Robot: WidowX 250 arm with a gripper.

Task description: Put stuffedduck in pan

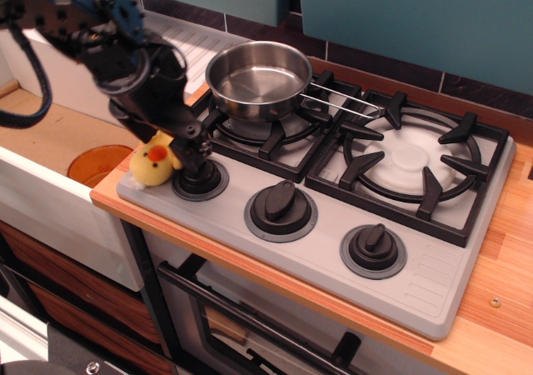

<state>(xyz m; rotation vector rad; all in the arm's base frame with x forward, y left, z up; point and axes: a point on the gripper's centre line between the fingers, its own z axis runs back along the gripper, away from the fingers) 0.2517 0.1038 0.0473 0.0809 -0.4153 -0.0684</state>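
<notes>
The stuffedduck (150,166), a small yellow plush with an orange beak, lies on the front left corner of the stove, next to the left knob (200,180). Only its head and front show; its back is hidden by my arm. My black gripper (169,142) is low over the duck, fingers apart on either side of its body, one finger (194,144) by the knob. It looks open and has not closed on the duck. The pan (259,80), shiny steel with a wire handle (343,101), sits empty on the rear left burner.
The grey stove (433,285) has two more knobs (280,209) (372,251) along the front and a bare right burner (410,160). A sink with an orange bowl in it lies to the left. A wooden counter (500,308) borders the stove.
</notes>
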